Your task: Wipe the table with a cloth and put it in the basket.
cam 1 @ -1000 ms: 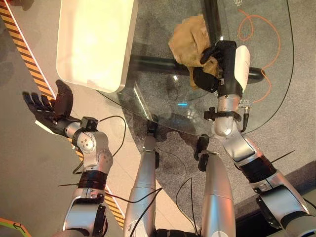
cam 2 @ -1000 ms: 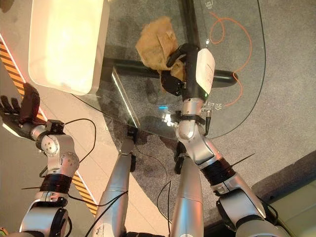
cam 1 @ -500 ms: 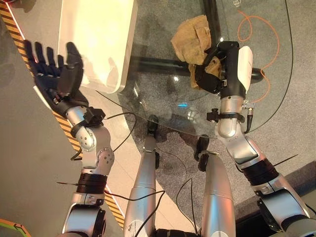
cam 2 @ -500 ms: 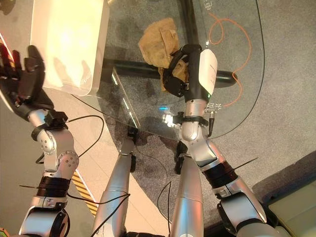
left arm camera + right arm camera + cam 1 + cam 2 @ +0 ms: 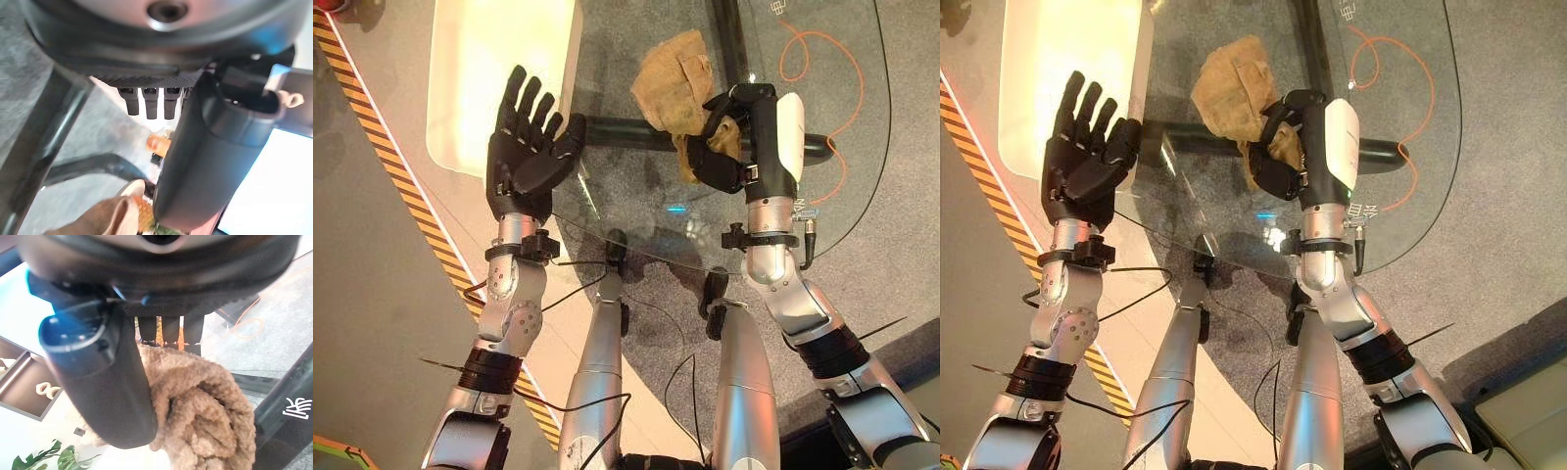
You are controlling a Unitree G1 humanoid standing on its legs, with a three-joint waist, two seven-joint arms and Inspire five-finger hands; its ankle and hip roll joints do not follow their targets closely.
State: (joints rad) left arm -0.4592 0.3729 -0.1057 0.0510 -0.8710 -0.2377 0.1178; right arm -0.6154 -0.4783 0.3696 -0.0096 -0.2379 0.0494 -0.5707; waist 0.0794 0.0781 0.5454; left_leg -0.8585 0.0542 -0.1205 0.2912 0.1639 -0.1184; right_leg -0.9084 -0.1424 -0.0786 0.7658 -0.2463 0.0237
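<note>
Gripping the cloth (image 5: 673, 80) with my right hand (image 5: 736, 137), I noted the fingers and thumb curled around its near end; the right wrist view confirmed a thick roll of tan pile bunched inside the grasp. The rest of the cloth hung bunched above the glass surface (image 5: 636, 196), off to the far left of the hand, over the dark crossbar under the glass. It looked soft, light and limp, a plush fabric that would drag and fold rather than slide as one piece. My judgement: it should be held by a gathered bunch, as it was, not by one edge, or loose flaps would trail and could catch the basket rim on the drop. Glass is smooth, so the wipe probably needed little pressure.

My left hand (image 5: 527, 147) hung raised at the near left edge of the surface, palm toward the camera, fingers straight and spread, holding nothing and touching nothing that I could see. The white basket (image 5: 494, 69) sat on the far left, well apart from the cloth, its inside pale. An orange cable (image 5: 822, 59) looped under the glass on the far right. Transfer to the basket was not yet done.
</note>
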